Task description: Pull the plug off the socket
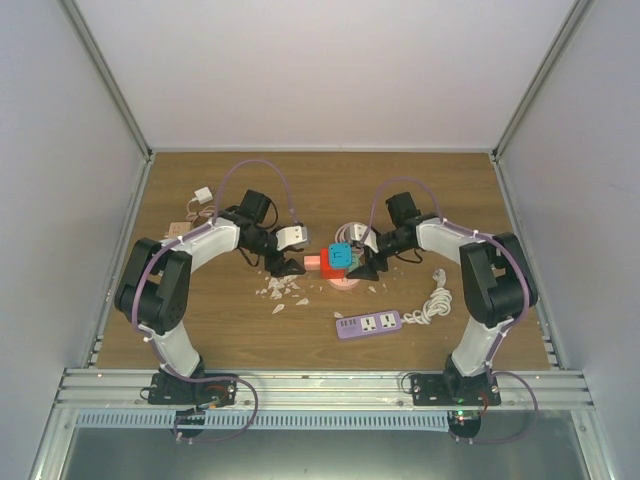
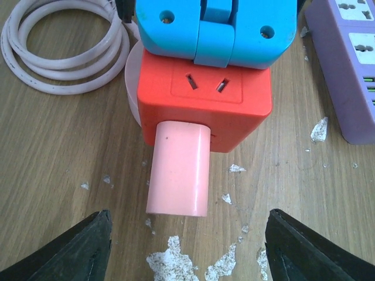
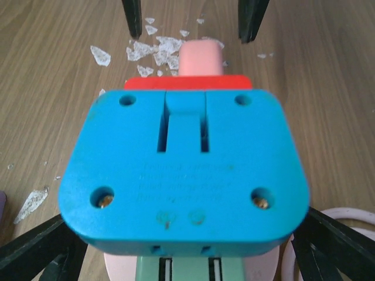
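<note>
Two grippers flank the stacked adapters mid-table: left gripper [image 2: 187,246] is wide open, fingers apart on either side of the pink plug [image 2: 179,170], not touching it. The pink plug sits seated in the side of the red socket cube [image 2: 205,105], with the blue adapter [image 3: 184,175] beside it. Right gripper [image 3: 184,246] straddles the blue adapter, jaws spread, contact unclear; purple power strip [image 1: 368,324] lies nearby.

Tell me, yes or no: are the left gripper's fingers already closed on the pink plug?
No. In the left wrist view the left gripper is open, its fingers short of the pink plug and touching nothing.
</note>
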Controlling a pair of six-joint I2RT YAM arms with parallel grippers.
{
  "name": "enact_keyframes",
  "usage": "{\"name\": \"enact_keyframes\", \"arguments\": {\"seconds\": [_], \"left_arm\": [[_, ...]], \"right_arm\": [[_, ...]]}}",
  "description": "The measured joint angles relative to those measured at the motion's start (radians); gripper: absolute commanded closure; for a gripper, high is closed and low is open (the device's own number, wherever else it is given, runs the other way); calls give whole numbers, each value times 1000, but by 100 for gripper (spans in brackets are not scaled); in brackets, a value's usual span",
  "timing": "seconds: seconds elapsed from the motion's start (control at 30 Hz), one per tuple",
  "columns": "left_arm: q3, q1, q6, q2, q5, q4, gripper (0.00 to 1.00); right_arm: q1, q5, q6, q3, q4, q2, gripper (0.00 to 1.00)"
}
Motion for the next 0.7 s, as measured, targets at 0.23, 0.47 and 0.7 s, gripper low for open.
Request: {"name": "enact_keyframes", "arguments": {"seconds": [0.23, 0.47, 0.7], "left_arm": [[0, -17, -15, 0, 0, 14, 40], [0, -21, -23, 0, -2, 21, 52], [0, -32, -23, 0, -21, 32, 61]], "right_arm": [[0, -25, 3, 23, -23, -21, 21], [0, -27, 4, 29, -44, -38, 40], [0, -24, 9, 48, -69, -40, 46]]}}
